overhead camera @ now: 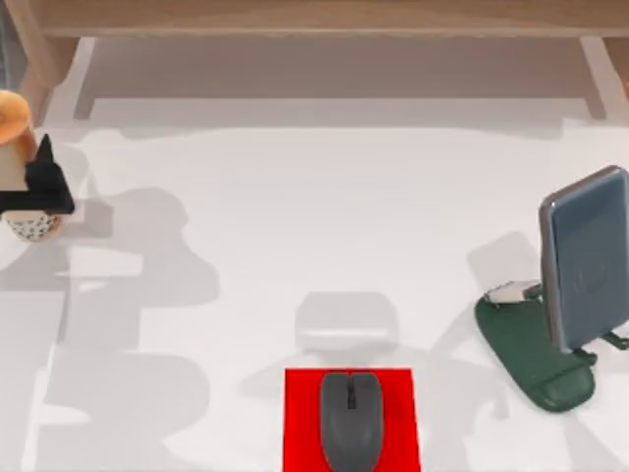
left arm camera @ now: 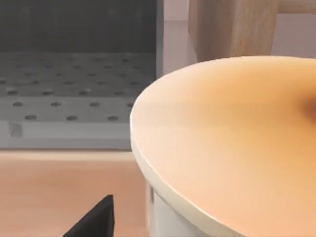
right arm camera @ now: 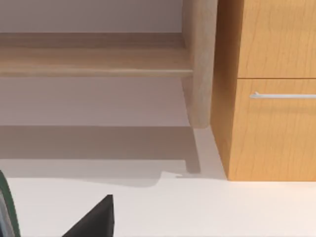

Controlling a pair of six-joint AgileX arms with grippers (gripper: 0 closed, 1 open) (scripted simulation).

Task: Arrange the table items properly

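Tabletop (overhead camera: 295, 216) — smooth, matte white, flat.

Cup (overhead camera: 18, 167) — tall, with an orange-tan rim and top, a paler body and a black-speckled bottom; seen at the tabletop's far left edge, tilted, its rim cut off by the top view's edge. In the left wrist view its broad, smooth orange-tan surface with a thin cream edge (left arm camera: 232, 148) is seen close up.

Left gripper (overhead camera: 44, 187) — black, angular fingers, open at the cup's body between rim and speckled base.

Mouse (overhead camera: 351, 418) — small, dark grey, rounded oval with a centre wheel groove; laid on a flat red rectangle (overhead camera: 300, 423) at the middle of the tabletop's near edge.

Phone (overhead camera: 587, 258) — grey-blue slab with rounded corners and a lighter grey rim; propped nearly upright on a dark green hinged stand (overhead camera: 536, 364) with a rounded base, near the tabletop's right edge.

Right gripper (right arm camera: 94, 219) — one black wedge-shaped finger tip is seen above the white tabletop; whether it is released or clenched cannot be told. A wooden drawer front with a metal bar handle (right arm camera: 281, 95) is seen beyond.
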